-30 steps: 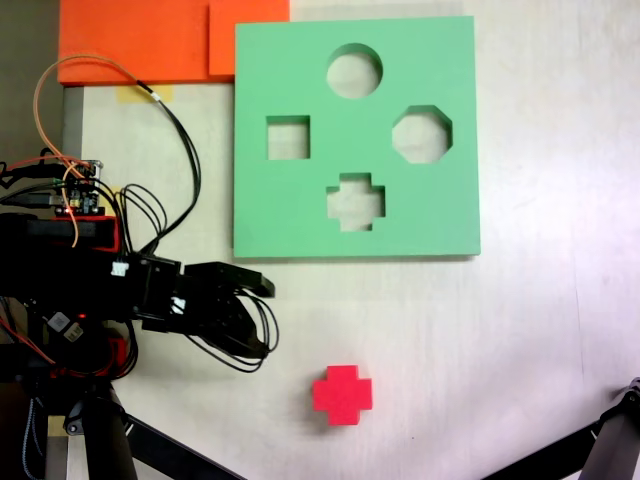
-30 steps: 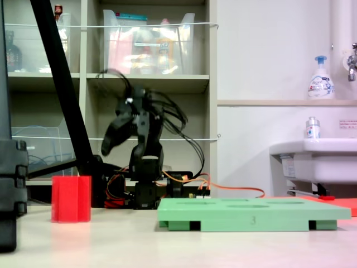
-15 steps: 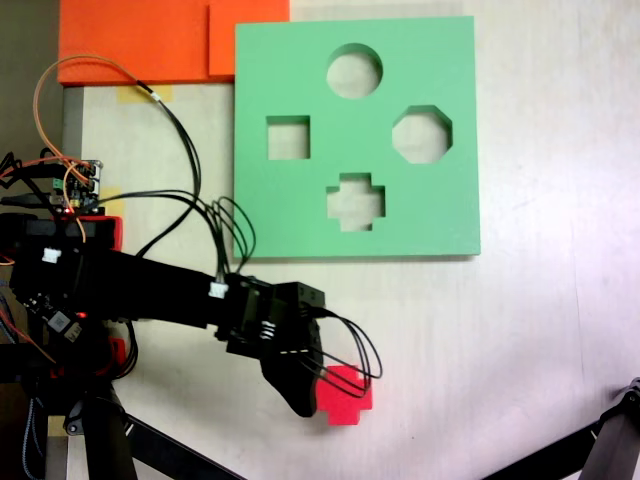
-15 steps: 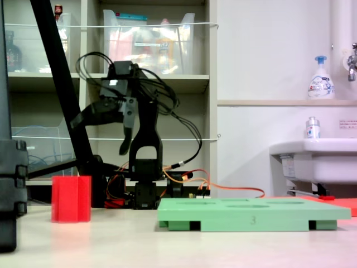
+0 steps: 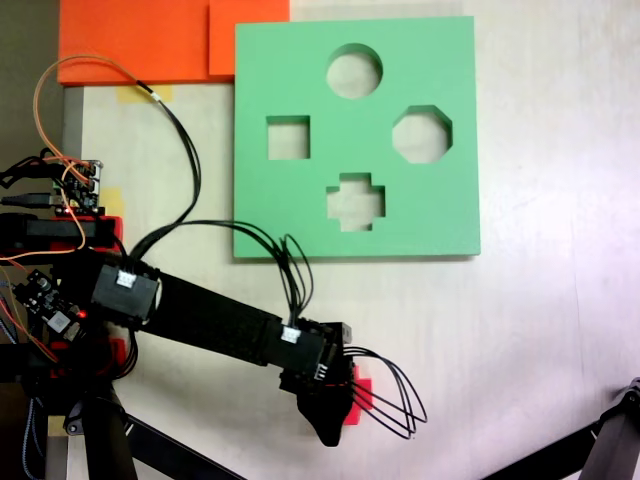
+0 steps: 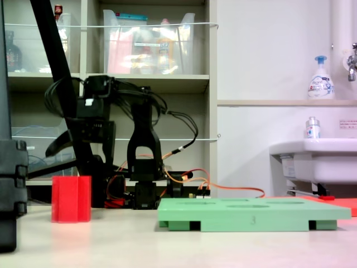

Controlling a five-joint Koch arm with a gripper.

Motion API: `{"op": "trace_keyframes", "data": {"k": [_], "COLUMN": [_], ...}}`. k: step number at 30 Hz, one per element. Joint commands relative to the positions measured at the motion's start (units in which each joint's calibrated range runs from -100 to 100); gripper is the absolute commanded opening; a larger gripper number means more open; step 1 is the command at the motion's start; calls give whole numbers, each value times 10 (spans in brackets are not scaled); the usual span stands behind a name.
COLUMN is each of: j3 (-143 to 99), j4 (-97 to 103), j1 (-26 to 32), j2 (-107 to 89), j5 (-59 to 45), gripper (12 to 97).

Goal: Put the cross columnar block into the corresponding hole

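Seen from above, the end effector (image 5: 333, 425) hung over the cross columnar block (image 5: 361, 393), hiding most of it; whether its jaws were apart could not be told. The block stood on the table (image 5: 540, 330), well apart from the green foam board (image 5: 290, 205) and its corresponding hole (image 5: 356, 202). From the side, the block (image 6: 71, 199) stood left of the board (image 6: 251, 213), beside a black tripod leg (image 6: 61, 72).
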Motion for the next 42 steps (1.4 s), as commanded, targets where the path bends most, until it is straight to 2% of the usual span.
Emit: {"op": "trace_keyframes", "data": {"k": [1, 16, 24, 32, 42], "j3": [37, 47, 15, 5, 5], "j4": [-15, -6, -15, -70, -122], "j1": [-1, -6, -9, -8, 14], "j2": [8, 122, 132, 134, 23], "j5": [-5, -35, -38, -27, 24], "gripper": [824, 813, 552, 403, 384]}}
